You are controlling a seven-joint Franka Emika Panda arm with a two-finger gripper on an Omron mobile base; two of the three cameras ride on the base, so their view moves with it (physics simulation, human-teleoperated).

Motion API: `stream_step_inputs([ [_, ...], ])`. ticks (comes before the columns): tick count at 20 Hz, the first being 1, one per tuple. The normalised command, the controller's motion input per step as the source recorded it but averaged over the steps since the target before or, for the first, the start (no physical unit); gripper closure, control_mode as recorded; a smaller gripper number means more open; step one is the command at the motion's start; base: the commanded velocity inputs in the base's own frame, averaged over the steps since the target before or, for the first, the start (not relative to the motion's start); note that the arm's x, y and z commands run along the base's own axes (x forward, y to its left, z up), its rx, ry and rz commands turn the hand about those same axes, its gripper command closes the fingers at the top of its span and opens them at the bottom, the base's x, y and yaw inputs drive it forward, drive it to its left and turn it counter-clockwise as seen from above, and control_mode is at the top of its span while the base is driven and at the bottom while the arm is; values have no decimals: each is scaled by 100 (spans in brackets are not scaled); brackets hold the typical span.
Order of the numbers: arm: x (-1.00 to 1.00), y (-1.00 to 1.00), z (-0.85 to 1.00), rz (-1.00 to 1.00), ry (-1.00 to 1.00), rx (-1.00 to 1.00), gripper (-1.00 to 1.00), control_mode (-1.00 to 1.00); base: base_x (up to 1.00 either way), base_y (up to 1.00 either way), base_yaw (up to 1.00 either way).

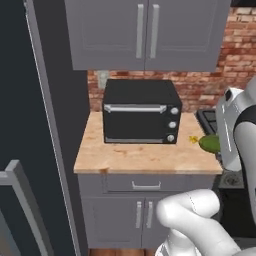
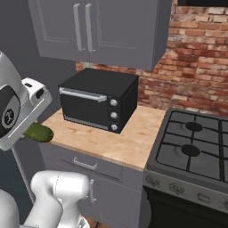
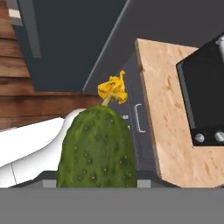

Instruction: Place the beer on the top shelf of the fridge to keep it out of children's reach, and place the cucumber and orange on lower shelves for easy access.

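Note:
My gripper (image 1: 218, 146) is shut on the cucumber (image 1: 210, 143), a dark green bumpy oblong with a yellow flower at its tip. It hangs in the air in front of the wooden counter (image 1: 150, 159). In the right base view the cucumber (image 2: 39, 132) pokes out below the white hand, left of the counter. The hand view has the cucumber (image 3: 96, 148) rising from the bottom, between the fingertips. The dark slate fridge (image 1: 30, 100) stands at the left, with a grey bar (image 1: 17, 185) at its lower part. The beer, the orange and the shelves are out of view.
A black countertop oven (image 1: 141, 112) sits on the counter under grey wall cabinets (image 1: 145, 30). Drawers and cabinet doors (image 1: 145, 200) lie below the counter. A gas stove (image 2: 191, 142) adjoins the counter on the right, before a brick wall (image 2: 196, 67).

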Motion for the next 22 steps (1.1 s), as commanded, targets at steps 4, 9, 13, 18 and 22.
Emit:
stream_step_inputs([
  [4, 0, 0, 0, 0, 0, 0, 100, 100, -82, -23, 26],
  [9, 0, 0, 0, 0, 0, 0, 100, 100, -60, -15, 48],
  [13, 0, 0, 0, 0, 0, 0, 100, 100, -20, -2, 64],
  [18, 0, 0, 0, 0, 0, 0, 100, 100, -10, -8, 70],
  [22, 0, 0, 0, 0, 0, 0, 100, 100, -2, 0, 73],
])
